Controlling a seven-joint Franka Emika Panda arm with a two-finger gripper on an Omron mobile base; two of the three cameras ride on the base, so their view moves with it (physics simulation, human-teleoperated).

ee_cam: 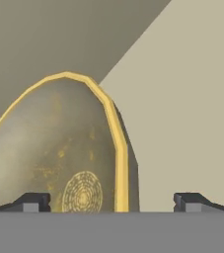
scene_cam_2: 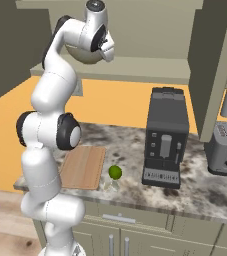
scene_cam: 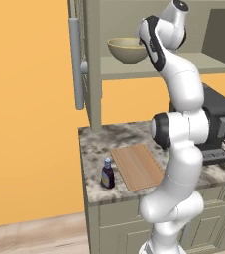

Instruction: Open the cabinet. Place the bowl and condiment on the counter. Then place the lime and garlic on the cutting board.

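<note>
The cabinet (scene_cam: 95,59) stands open, its left door (scene_cam: 76,64) swung out. On its shelf rests the beige-olive bowl (scene_cam: 125,49), also seen behind the hand as the bowl (scene_cam_2: 82,56). My gripper (ee_cam: 112,203) is open at the bowl (ee_cam: 54,148), with the yellow rim (ee_cam: 119,163) between its fingertips (ee_cam: 32,202). On the counter (scene_cam: 91,144), the dark condiment (scene_cam: 107,173) stands left of the cutting board (scene_cam: 137,166). The lime (scene_cam_2: 115,172) and the pale garlic (scene_cam_2: 110,186) lie just right of the cutting board (scene_cam_2: 83,166).
A dark coffee machine (scene_cam_2: 166,137) stands on the counter (scene_cam_2: 195,185) right of the board, with a grey toaster (scene_cam_2: 225,147) further right. The right cabinet door (scene_cam_2: 212,65) hangs open above the toaster. An orange wall lies to the left.
</note>
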